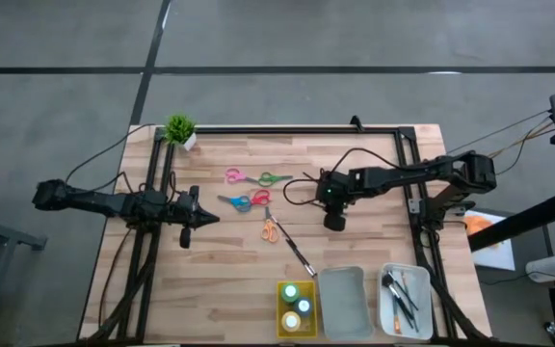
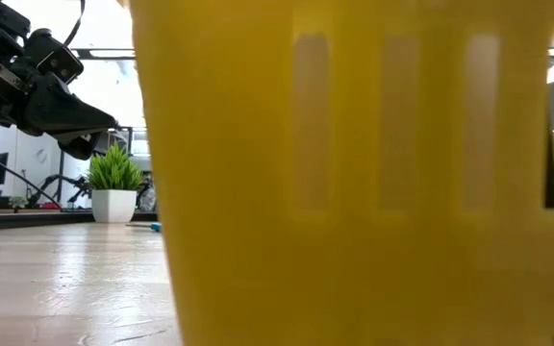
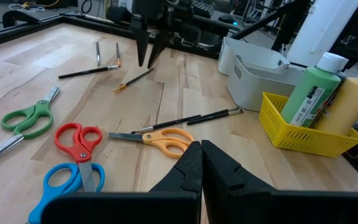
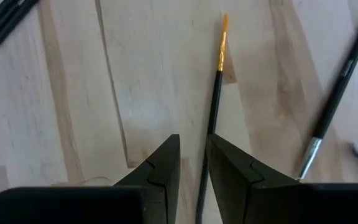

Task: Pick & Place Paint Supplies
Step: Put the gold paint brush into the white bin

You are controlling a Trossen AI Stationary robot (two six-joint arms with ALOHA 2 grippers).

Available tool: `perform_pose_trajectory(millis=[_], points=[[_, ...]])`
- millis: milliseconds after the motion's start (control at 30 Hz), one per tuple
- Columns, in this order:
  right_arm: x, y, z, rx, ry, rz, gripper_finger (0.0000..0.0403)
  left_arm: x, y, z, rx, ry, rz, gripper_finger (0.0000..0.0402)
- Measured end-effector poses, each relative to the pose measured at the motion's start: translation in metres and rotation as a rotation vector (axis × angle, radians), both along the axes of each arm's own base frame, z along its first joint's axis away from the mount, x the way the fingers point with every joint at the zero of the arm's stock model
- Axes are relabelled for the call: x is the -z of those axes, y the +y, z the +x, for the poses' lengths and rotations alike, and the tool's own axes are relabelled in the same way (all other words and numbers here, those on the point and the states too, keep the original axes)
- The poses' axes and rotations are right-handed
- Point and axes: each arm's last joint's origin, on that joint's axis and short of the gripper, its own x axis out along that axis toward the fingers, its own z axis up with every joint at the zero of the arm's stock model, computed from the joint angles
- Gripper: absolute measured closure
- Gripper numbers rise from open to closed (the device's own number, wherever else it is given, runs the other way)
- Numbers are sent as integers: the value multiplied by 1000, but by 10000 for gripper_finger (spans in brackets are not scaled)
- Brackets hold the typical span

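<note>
Risking a slip: right tool [image 4: 192,163], slightly parted, straddling thin brush [image 4: 215,93] lying flat toward 12 o'clock on tabletop [image 4: 135,68]; left tool [image 3: 201,163] clenched, idle.

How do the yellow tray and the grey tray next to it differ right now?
The yellow tray is slotted and holds paint bottles; the grey tray has solid walls and looks empty. From above, the yellow tray looks smaller, the grey one wider. Both stand upright, side by side, at the table's near edge.

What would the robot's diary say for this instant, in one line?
right gripper: straddling orange-tipped brush, slightly open | left gripper: shut, waiting | yellow tray: three bottles
</note>
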Motion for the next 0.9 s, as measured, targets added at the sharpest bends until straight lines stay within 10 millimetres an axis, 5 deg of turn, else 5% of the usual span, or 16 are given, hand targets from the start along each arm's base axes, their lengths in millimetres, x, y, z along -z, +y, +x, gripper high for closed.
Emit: perform_pose_trajectory(millis=[900], points=[[40,2,-28,109,8,-54,325,0,0,0,0,0,0,401]])
